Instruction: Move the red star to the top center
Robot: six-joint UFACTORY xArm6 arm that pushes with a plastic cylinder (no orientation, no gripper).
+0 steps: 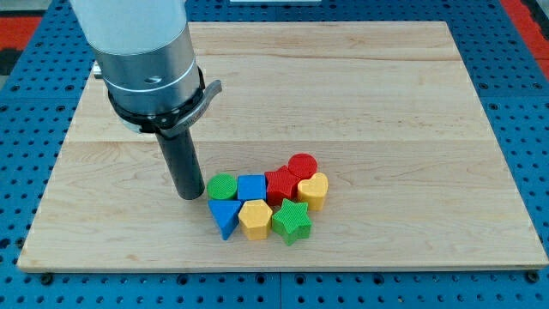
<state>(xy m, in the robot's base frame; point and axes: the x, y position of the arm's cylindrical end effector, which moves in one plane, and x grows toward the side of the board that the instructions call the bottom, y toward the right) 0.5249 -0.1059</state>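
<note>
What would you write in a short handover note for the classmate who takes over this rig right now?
My tip rests on the board, just left of the green cylinder.
The red star sits inside the cluster, between the blue cube and the yellow heart, below the red cylinder.
Done: nothing visible; the star is far from the top center.
Left: free the star and push it up.

A pale, smooth-grained wooden board (360, 94) is lying matt under light; the red star (280, 184) is showing ridged, matt plastic; the rod is looking dull and dark.
</note>
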